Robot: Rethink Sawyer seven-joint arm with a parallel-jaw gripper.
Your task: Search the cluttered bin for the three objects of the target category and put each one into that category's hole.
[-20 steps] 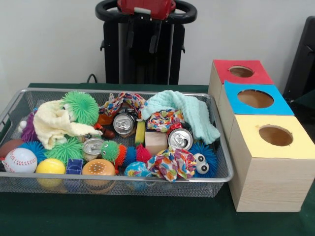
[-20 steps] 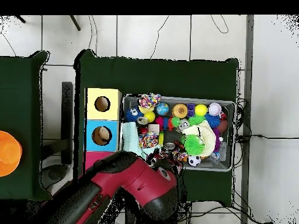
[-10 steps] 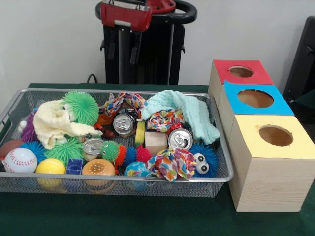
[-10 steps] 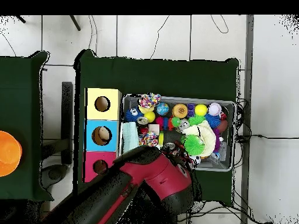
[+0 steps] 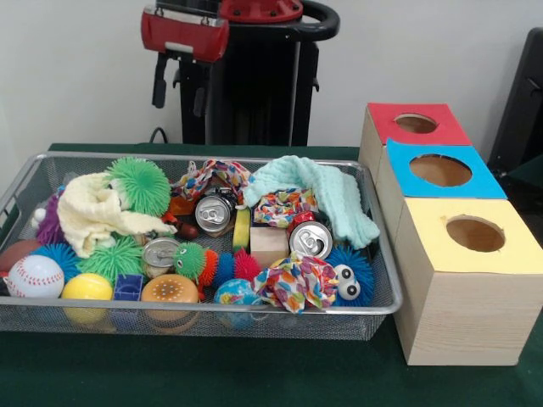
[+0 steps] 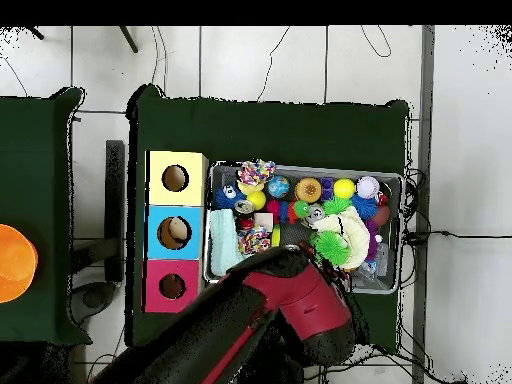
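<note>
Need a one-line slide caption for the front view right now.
Gripper open above the wire bin of toys, cans and cloths; three boxes beside it.

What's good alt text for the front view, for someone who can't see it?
A wire mesh bin on a green table holds cans, balls, spiky toys and cloths; the gripper hangs open above its back edge, holding nothing. Beside the bin stand three wooden boxes with holes, topped red, blue and yellow.
</note>
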